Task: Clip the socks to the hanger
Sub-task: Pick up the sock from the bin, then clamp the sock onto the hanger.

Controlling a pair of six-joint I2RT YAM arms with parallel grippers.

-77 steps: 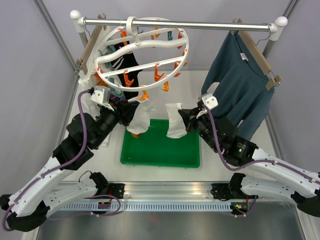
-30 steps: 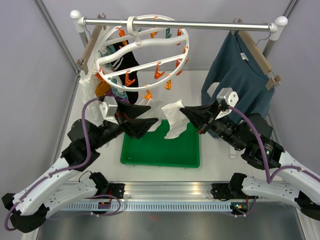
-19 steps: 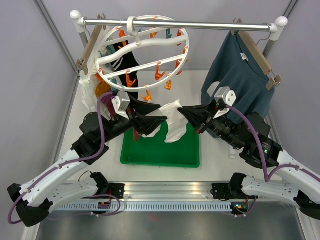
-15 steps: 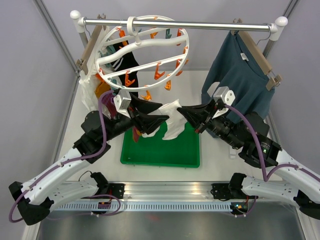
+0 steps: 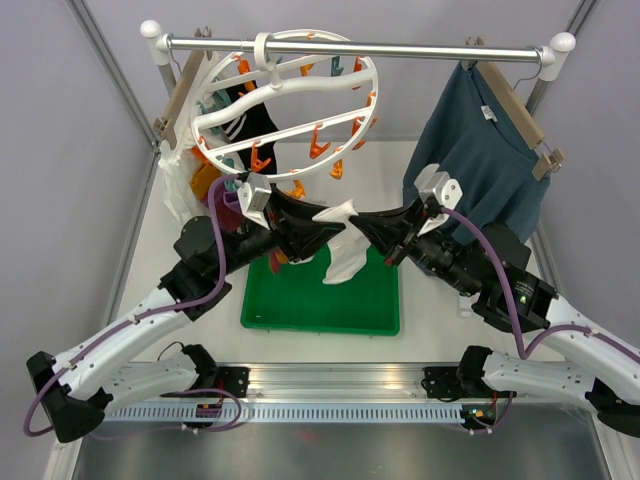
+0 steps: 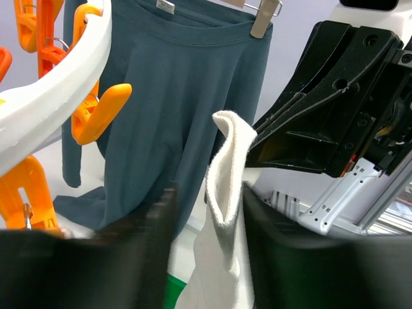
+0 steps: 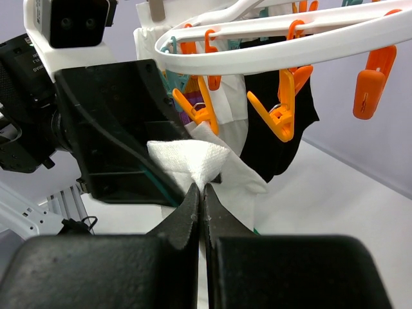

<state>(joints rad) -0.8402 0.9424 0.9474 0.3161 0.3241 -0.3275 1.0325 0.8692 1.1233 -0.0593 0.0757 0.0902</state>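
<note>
Grey-walled booth, white counter (image 5: 390, 168): below the round white plastic ring hanger (image 6: 58, 100), the white fabric sock (image 6: 225, 167) hangs long-axis down, its cuff pinched in the right gripper's (image 7: 201, 188) closed fingers; the left gripper's (image 6: 207, 199) parted fingers straddle that cuff, nearer the hanger's orange clips (image 6: 96, 112)

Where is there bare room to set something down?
Bare: the green tray along its front rim; the table between hanger and teal-blue shirt. Crowded: the tray's far rim, where left hand and right hand meet at the white sock.
</note>
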